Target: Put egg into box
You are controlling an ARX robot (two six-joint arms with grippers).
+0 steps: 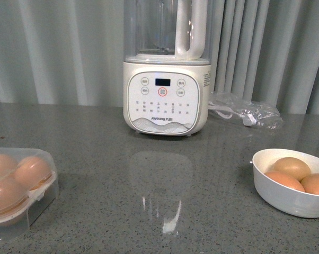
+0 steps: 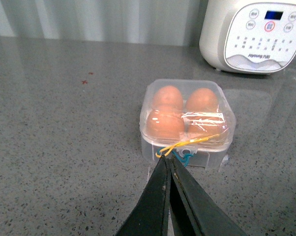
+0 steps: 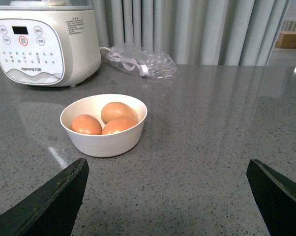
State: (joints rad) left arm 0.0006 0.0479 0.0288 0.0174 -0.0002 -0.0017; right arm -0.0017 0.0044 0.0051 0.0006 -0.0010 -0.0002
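A: Where's the egg?

B: Three eggs (image 3: 103, 121) in the white bowl (image 3: 104, 142), at 4 o'clock on the counter in the front view. Box (image 2: 186, 120) is at 8 o'clock, lid down over four eggs, so it looks full already.

A: Which arm is nearer?

B: Right arm for the bowl, left for the box. In the right wrist view the bowl lies ahead of the right gripper (image 3: 167, 182) and off toward one finger, well apart from it. Nothing between them.

A: Gripper states?

B: Right one spread wide, empty; only the two finger ends show at the frame corners. Left gripper (image 2: 169, 164) is pinched together, tips touching, well short of the box's near wall, in line with the yellow and blue bands (image 2: 180, 150) at the latch. It doesn't hold a band.

A: Egg axis?

B: Mixed. In the right wrist view the back egg lies crosswise to the approach; the front two are angled and touching each other. Judgement: the back one gives the cleanest pinch across its short side.

A: Room?

B: Open counter (image 1: 149, 201) between bowl and box. Blender (image 1: 166, 95) at 12 o'clock and a bagged cord (image 1: 244, 111) at 2, both well behind. Bowl rim is the edge to clear. The lid would need opening first, I'd say.
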